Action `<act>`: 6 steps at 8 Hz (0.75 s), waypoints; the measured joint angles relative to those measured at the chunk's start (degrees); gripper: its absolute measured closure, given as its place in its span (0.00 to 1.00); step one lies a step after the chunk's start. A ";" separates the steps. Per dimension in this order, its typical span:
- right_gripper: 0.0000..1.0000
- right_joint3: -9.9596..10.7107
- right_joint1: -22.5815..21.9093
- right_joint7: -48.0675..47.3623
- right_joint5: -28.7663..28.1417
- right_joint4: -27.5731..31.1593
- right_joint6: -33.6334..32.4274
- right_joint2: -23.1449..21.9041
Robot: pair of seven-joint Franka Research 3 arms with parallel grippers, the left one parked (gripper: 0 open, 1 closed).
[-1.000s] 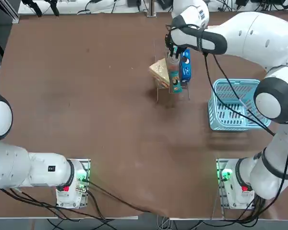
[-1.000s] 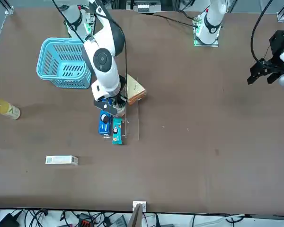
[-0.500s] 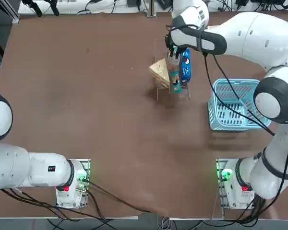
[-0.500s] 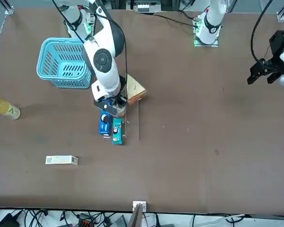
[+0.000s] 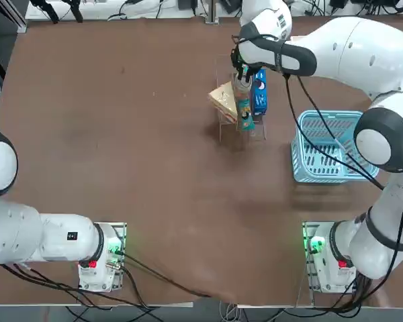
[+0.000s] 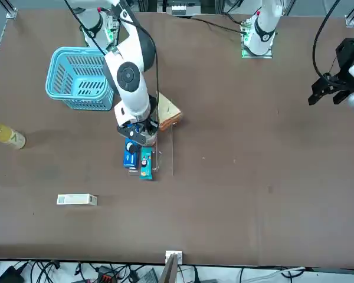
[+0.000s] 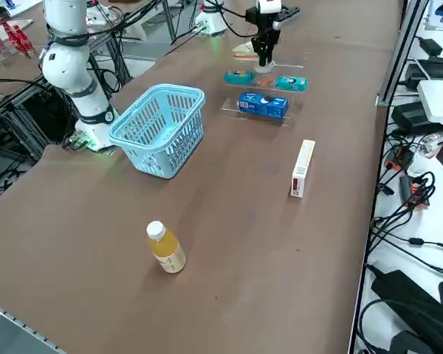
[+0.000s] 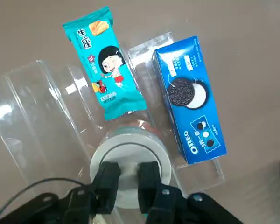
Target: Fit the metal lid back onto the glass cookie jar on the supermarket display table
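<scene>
Metal lid (image 8: 129,168) sits pinched in the right tool (image 8: 129,176), directly above the glass cookie jar (image 8: 139,127), whose rim peeks out just beneath it

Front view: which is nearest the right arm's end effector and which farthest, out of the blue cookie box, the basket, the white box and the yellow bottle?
From the end effector, shut on the lid:
1. Blue cookie box, right beside it.
2. Basket, behind, toward the arm's base.
3. White box, out front on the table.
4. Yellow bottle, at the picture's edge.
</scene>
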State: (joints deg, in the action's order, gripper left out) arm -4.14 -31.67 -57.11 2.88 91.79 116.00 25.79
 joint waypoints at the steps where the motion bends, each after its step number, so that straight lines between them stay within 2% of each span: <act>1: 0.74 0.00 0.00 0.00 0.00 -0.01 0.00 0.01; 4: 0.73 0.01 0.00 0.00 0.00 -0.07 -0.02 0.02; 6: 0.48 0.00 -0.11 0.00 0.00 -0.08 0.06 0.42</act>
State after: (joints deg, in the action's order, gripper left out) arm -4.14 -31.78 -57.11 2.88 91.71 116.06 26.21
